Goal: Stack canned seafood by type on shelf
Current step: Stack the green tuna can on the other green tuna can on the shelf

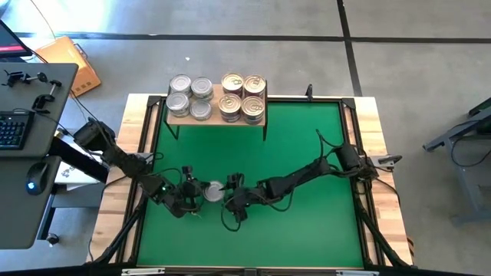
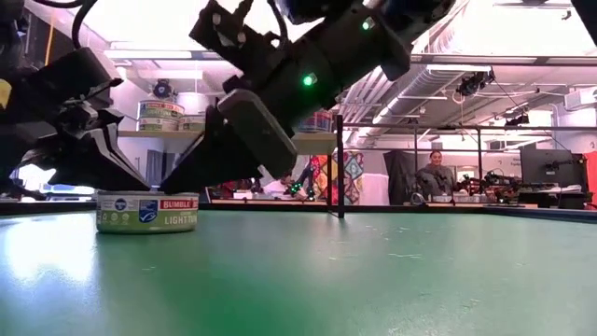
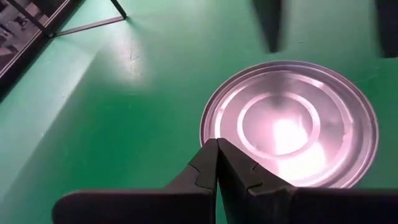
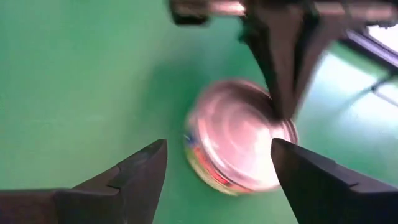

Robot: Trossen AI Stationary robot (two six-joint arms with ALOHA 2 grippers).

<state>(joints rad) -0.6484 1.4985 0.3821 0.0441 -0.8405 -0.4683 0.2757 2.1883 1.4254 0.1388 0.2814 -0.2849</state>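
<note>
1. Shelf [image 1: 217,116] at mat's far edge: silver tins [image 1: 190,97] on its left half, gold tins [image 1: 243,96] on its right. Mostly done, I judge.
2. One tin [image 1: 212,192] left, mid-mat toward near edge.
3. My right claw [image 4: 217,171] is spread wide, tin just ahead. My left claw [image 3: 217,163] is pinched together, beside it.
4. Stack heights unclear from above.

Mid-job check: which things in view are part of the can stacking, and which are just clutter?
Job: lone silver-lidded can on the green mat; shelf; silver-lidded cans and gold-lidded cans on it; left gripper; right gripper.

Clutter: keyboard, mouse, cardboard box.
</note>
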